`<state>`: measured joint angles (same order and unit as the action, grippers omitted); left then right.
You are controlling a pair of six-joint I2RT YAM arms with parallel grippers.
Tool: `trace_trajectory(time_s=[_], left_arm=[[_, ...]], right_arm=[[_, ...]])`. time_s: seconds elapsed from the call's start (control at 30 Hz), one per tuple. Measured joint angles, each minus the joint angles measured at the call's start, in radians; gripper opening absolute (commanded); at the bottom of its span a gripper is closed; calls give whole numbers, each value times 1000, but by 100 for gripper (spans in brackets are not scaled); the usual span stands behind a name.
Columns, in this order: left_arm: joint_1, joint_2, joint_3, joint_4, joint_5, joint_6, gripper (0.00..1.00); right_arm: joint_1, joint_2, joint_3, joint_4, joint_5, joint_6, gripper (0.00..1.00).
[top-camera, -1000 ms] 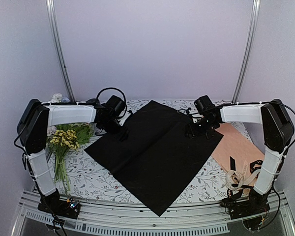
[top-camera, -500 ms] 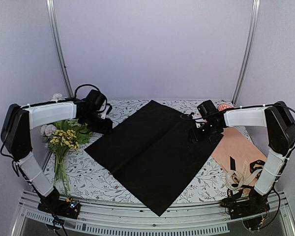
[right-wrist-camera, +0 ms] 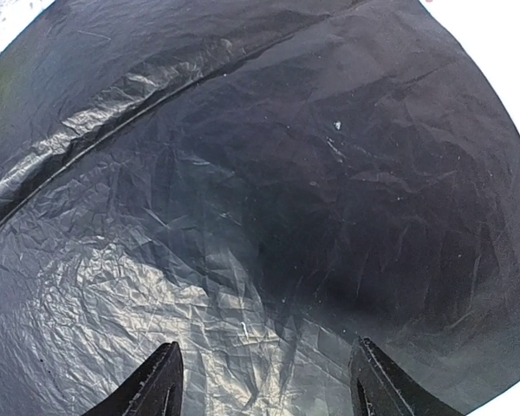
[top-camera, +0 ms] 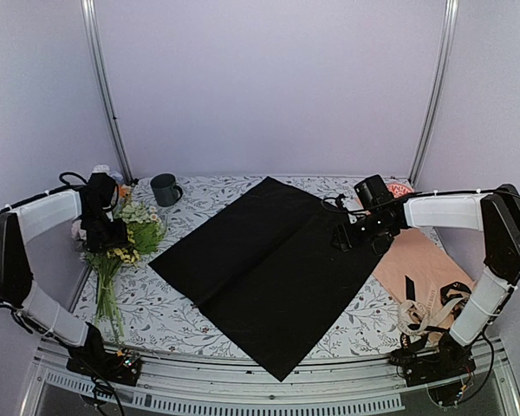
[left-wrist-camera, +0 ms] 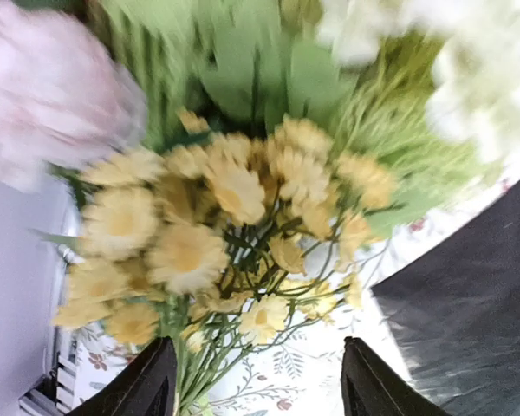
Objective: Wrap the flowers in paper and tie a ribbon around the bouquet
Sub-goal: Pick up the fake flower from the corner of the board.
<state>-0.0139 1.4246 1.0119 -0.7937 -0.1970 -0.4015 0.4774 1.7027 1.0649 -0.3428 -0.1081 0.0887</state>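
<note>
The flowers (top-camera: 128,227) lie in a mixed bunch at the table's left edge, stems toward the near side. My left gripper (top-camera: 111,239) hangs open just above them. In the left wrist view a pink bloom (left-wrist-camera: 43,95), white blooms (left-wrist-camera: 468,87) and small yellow blooms (left-wrist-camera: 234,186) fill the frame above the open left gripper (left-wrist-camera: 260,386). The black paper (top-camera: 269,264) lies flat in the middle as a diamond. My right gripper (top-camera: 347,239) hovers open over its right corner, with only the crinkled paper (right-wrist-camera: 243,217) beyond the open right gripper (right-wrist-camera: 264,386). The cream ribbon (top-camera: 423,317) lies by the right arm's base. No wrapped bouquet is in view.
A dark green mug (top-camera: 165,189) stands at the back left. A peach sheet (top-camera: 420,260) lies under the paper's right corner, with a black strap ribbon (top-camera: 412,286) on it. Metal frame posts rise at both back corners.
My left arm has swung from the paper's left corner out over the flower bunch, uncovering the mug. The right gripper has shifted slightly over the paper's right corner.
</note>
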Motion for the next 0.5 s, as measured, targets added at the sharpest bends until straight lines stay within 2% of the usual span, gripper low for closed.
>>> trace_trajectory(time_s=[0.07,0.13,0.23,0.37,0.5], left_arm=[[2,53,-21,8,-18,0,60],[2,90,-37,23,-45,0,52],[3,107,-51,46,-90,1,34],[3,106,-77,90,-132,15,0],[3,93,-95,113,-147,26,0]], right_arm=[[0,0,-6,1,0,0,67],[0,0,-10,0,-1,0,67],[0,0,-11,0,-4,0,67],[0,0,-11,0,-12,-3,67],[0,0,-11,0,-25,-8,67]])
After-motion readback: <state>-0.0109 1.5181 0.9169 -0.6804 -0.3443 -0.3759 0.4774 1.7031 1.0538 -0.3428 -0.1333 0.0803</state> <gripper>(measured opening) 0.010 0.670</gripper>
